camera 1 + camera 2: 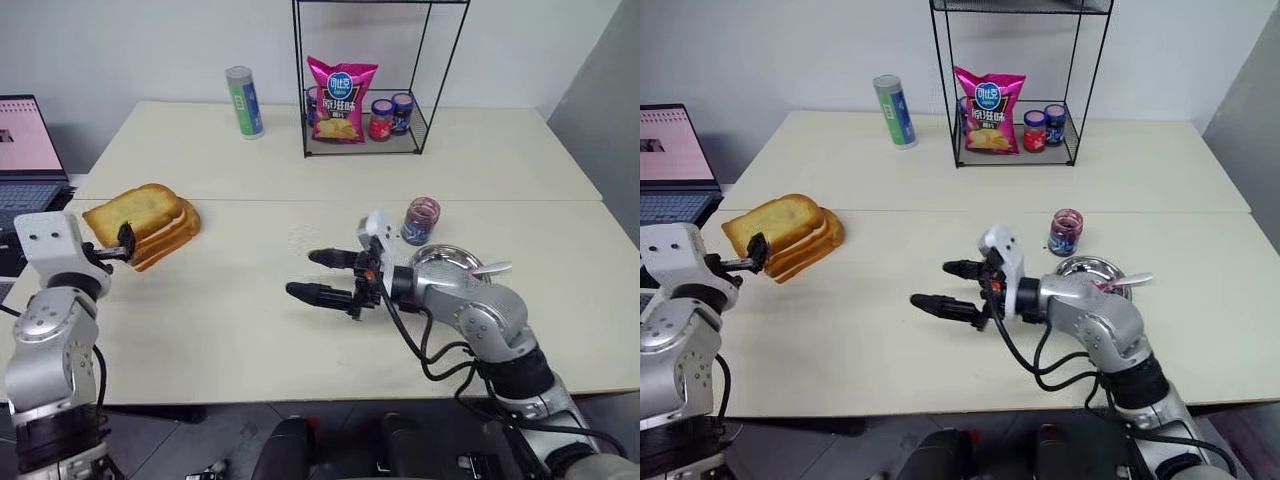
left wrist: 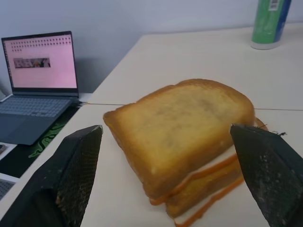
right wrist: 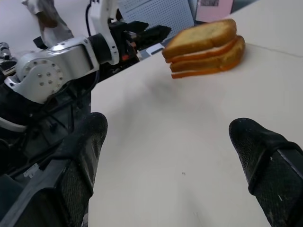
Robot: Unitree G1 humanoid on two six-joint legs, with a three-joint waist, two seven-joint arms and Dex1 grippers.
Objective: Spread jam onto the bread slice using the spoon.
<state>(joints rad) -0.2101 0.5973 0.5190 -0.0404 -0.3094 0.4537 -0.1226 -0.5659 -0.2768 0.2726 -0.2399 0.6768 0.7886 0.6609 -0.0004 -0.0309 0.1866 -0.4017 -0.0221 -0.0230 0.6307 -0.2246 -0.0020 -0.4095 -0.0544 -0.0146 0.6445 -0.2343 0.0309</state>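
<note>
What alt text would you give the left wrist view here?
A stack of golden-brown toast slices sits on a pale table, framed between the two open black fingers of the left gripper, which touch nothing. An open laptop stands off the table's edge, and a green and blue can stands farther back.

My right arm covers the near-left part of the metal dish (image 1: pixel 452 256), so I can't see all that lies in it. The spoon (image 1: pixel 492 268) shows just its handle tip past the dish's right rim. The laptop (image 1: pixel 28 160) is cut off by the left edge. Labels on the two jars (image 1: pixel 391 116) in the wire rack (image 1: pixel 366 75) are too small to read.
</note>
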